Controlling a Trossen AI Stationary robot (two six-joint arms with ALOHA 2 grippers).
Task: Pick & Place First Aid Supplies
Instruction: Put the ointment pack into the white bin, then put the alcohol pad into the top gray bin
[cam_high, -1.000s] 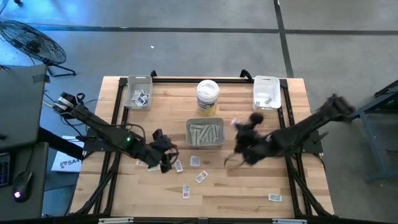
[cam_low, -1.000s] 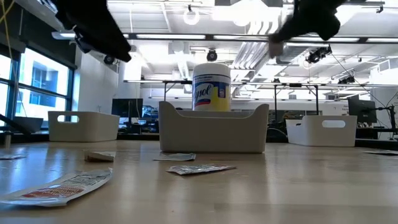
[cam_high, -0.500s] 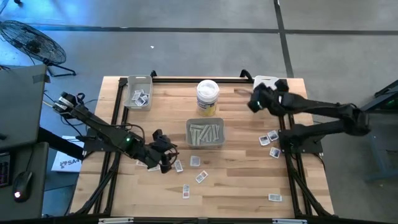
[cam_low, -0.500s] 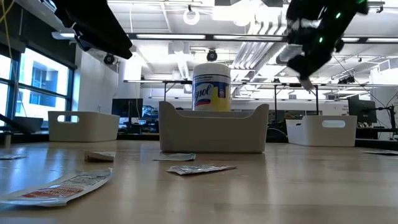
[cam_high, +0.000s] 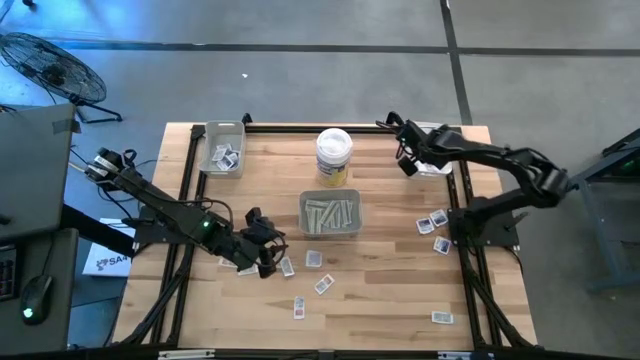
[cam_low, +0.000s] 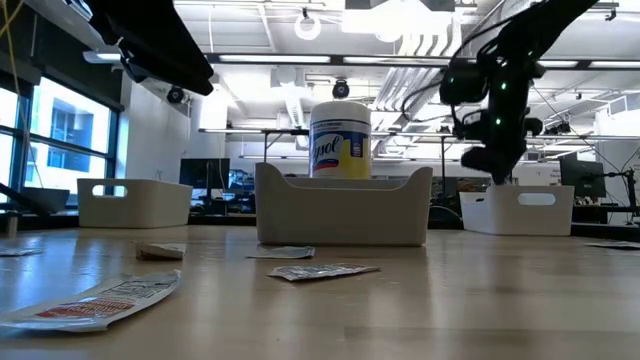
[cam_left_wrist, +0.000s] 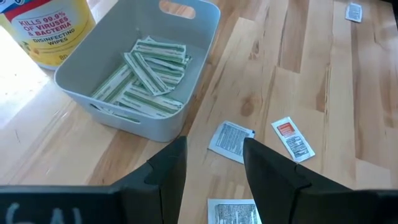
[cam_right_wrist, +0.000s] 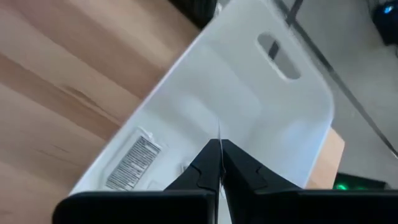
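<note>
The first aid supplies are small flat packets. Long pale strips lie in the grey tray (cam_high: 330, 215) and also show in the left wrist view (cam_left_wrist: 146, 74). Square packets lie loose on the table (cam_high: 313, 259) (cam_high: 433, 222). My left gripper (cam_high: 268, 262) (cam_left_wrist: 213, 149) is open and empty, well above loose packets (cam_left_wrist: 231, 140). My right gripper (cam_high: 405, 167) (cam_right_wrist: 219, 160) is shut above the white tray (cam_high: 432, 150) at the far right. A thin pale sliver (cam_right_wrist: 219, 134), a packet seen edge on, sticks out past its fingertips. My right gripper pinches the thin packet (cam_right_wrist: 219, 138) between its two fingertips. The fingers point down over the white tray. The packet is lifted clear and shows only its edge, so I cannot tell which part of it is held.
A white tub with a yellow label (cam_high: 334, 155) stands behind the grey tray. A second white tray (cam_high: 222, 148) with square packets stands at the far left. One printed packet (cam_right_wrist: 134, 163) lies in the right tray. More packets lie near the front edge (cam_high: 298, 307) (cam_high: 441, 317).
My right gripper has come down from the table's middle right and swung toward the far right corner. It now hangs over the white tray, pointing down. Two packets near the right edge that the arm covered now show. My left arm has kept still.
</note>
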